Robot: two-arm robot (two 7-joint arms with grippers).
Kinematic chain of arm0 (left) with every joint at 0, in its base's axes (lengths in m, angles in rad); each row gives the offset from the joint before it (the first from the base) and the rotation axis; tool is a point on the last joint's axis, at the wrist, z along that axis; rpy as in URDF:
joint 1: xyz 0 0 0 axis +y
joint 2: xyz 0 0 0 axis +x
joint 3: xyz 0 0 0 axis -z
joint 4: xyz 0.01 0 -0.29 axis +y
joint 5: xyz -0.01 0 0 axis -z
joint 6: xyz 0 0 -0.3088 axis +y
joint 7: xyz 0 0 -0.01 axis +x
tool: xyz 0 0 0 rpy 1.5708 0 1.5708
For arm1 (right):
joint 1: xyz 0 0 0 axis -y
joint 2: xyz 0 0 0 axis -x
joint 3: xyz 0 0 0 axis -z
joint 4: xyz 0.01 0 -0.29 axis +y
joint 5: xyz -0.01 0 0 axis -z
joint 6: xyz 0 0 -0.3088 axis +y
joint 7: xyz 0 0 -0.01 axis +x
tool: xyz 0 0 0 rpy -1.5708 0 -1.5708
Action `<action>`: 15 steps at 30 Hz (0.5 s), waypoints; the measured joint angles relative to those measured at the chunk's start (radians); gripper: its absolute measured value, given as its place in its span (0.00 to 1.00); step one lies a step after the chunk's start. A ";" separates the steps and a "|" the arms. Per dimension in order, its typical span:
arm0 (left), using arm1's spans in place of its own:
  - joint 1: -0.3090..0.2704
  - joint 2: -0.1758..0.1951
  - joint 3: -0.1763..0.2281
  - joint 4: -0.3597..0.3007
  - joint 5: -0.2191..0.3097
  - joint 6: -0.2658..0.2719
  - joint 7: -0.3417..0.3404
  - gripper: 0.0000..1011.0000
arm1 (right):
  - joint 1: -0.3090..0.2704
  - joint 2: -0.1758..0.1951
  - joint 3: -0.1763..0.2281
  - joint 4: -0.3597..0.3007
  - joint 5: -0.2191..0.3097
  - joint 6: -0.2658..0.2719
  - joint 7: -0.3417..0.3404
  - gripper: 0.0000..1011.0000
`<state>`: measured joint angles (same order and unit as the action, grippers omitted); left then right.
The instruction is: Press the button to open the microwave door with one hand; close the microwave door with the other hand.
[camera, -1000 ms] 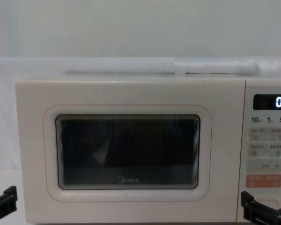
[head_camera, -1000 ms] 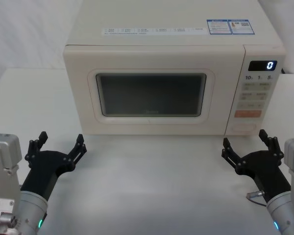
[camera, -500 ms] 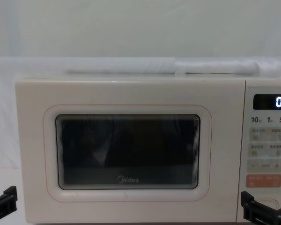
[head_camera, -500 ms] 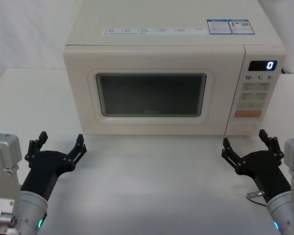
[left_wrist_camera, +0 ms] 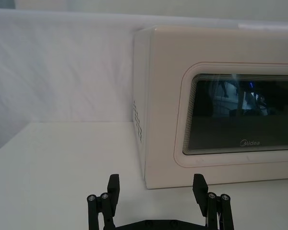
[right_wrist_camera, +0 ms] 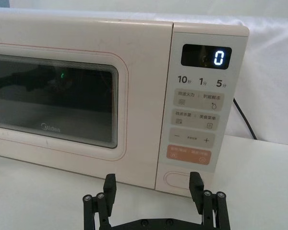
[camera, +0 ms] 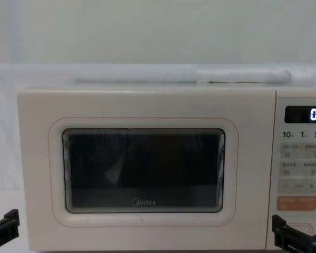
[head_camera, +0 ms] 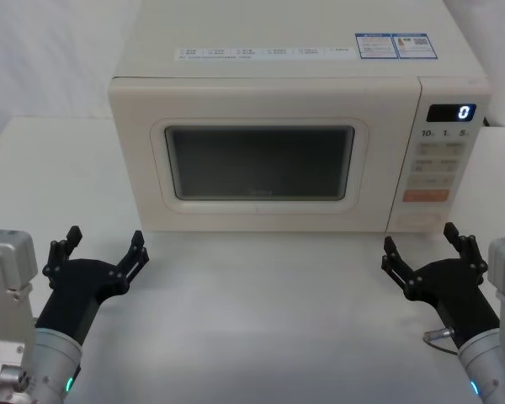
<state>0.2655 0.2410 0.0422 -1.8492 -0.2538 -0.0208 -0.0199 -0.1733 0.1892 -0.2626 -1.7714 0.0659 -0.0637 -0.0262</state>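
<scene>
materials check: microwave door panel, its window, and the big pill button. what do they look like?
The cream microwave door looks like matte moulded plastic: even colour, soft rounded edges, no metallic glare. Its dark rounded-corner window is probably glass or clear plastic, since it is glossy and mirrors the room. The wide cream pill-shaped button seems to be the same matte plastic as the control panel, though the finish is hard to confirm.

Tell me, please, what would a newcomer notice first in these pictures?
A cream microwave stands mid-table, its door shut and its display glowing "0" on the right-hand panel. The left gripper and right gripper hover open above the table in front, the right one just short of the button.
</scene>
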 joint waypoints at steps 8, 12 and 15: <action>0.000 0.000 0.000 0.000 0.000 0.000 0.000 0.99 | 0.000 0.000 0.000 0.000 0.000 0.000 0.000 0.81; 0.000 0.000 0.000 0.000 0.000 0.000 0.000 0.99 | 0.000 0.000 0.000 0.000 0.000 0.000 0.000 0.68; 0.000 0.000 0.000 0.000 0.000 0.000 0.000 0.99 | 0.000 0.000 0.000 0.000 0.000 0.000 0.000 0.57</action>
<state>0.2655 0.2409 0.0422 -1.8492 -0.2538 -0.0208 -0.0199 -0.1732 0.1892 -0.2625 -1.7715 0.0659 -0.0637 -0.0261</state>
